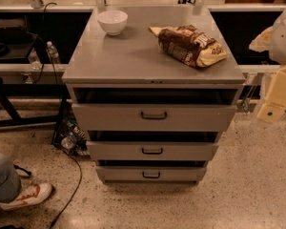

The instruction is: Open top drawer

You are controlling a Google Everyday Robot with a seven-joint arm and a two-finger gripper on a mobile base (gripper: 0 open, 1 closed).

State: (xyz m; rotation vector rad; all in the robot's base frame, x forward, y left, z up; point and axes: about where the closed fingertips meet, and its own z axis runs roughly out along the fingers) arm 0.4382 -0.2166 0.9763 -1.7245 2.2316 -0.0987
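Observation:
A grey cabinet (133, 56) stands in the middle of the camera view with three drawers. The top drawer (109, 117) has the tallest, widest front and a small black loop handle (154, 115) at its centre. A dark gap shows between its front and the cabinet top. My gripper (275, 98), cream-coloured, hangs at the right edge of the view. It is to the right of the cabinet at about the top drawer's height, well apart from the handle.
A white bowl (112, 21) and a brown snack bag (188, 44) lie on the cabinet top. Two shorter drawers (114, 151) sit below. A person's leg and shoe (26, 196) are at lower left, with cables (69, 137) and a water bottle (52, 53).

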